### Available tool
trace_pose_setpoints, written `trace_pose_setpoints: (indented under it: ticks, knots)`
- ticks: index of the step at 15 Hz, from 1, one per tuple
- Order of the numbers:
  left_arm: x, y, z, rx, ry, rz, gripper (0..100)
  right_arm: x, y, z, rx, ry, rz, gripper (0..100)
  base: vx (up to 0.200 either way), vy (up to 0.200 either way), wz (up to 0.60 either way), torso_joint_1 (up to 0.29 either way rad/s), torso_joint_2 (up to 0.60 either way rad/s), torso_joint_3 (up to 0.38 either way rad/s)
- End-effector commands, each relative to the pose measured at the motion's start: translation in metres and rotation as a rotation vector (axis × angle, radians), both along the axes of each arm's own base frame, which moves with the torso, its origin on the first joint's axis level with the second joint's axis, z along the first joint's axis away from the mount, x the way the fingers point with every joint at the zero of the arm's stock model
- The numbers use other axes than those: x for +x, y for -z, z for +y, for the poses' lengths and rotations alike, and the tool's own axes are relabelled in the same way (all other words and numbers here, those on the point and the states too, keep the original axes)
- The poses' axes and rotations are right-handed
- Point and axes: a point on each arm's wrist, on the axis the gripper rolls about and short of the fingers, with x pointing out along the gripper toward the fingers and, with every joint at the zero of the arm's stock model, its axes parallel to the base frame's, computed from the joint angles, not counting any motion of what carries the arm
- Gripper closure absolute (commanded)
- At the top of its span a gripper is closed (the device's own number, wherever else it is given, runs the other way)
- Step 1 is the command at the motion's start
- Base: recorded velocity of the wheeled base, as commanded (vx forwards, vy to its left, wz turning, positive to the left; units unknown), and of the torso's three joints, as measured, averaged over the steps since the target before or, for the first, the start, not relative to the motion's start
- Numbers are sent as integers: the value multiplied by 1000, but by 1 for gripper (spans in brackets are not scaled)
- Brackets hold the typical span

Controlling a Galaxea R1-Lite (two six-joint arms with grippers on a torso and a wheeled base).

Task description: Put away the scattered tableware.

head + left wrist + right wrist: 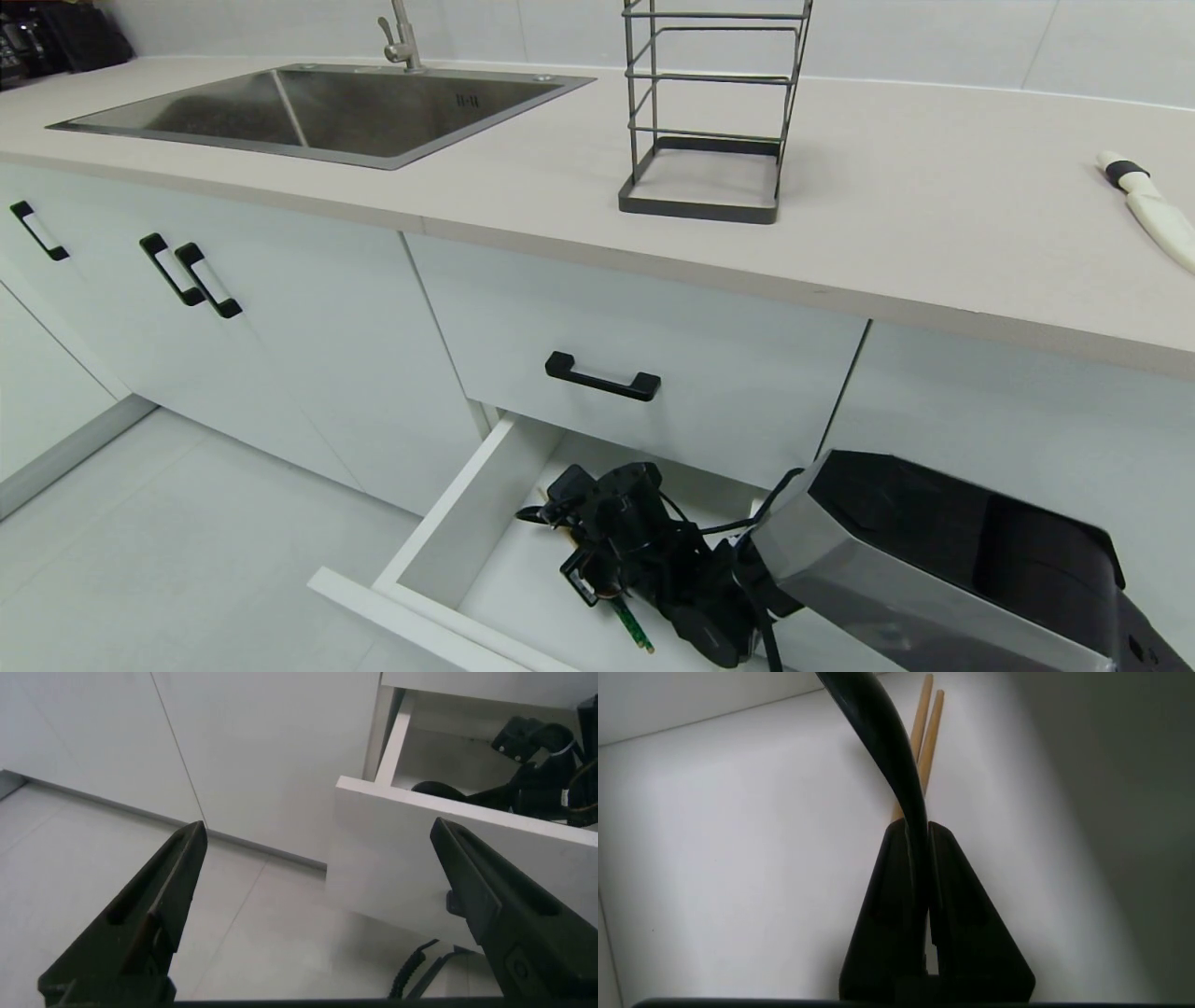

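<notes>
Holding a black curved-handled utensil [868, 709] clenched in my right jaws, down inside the open white lower drawer [467, 509], just beside two wooden chopsticks [932, 719]. Left jaws hang wide open outside the drawer front. I'd lower the utensil until it lies flat on the drawer floor, then let go gently so it doesn't knock the chopsticks.

The square stainless-steel sink [224, 147] sits in the pale stone surface [934, 187] at its far left; the dark wire rack [698, 213] stands right of it, mid-surface; the white-handled knife [1150, 210] lies at the right edge; below the front edge, the white pull-out drawer [467, 523] holds the right gripper [918, 845], a black curved utensil [887, 737] and two wooden chopsticks [926, 719].
</notes>
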Motion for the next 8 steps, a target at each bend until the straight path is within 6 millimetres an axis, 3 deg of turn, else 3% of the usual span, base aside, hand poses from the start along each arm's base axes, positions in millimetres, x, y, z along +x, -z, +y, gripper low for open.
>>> trace_pose_setpoints:
  ticks: [1,8]
  knots:
    - [0,0,0,0,0,0,0,1,2,1,1,0,1,100,0,0,0,0,0,0]
    - [0,0,0,0,0,0,0,5,-5,7,10,0,-4,100,0,0,0,0,0,0]
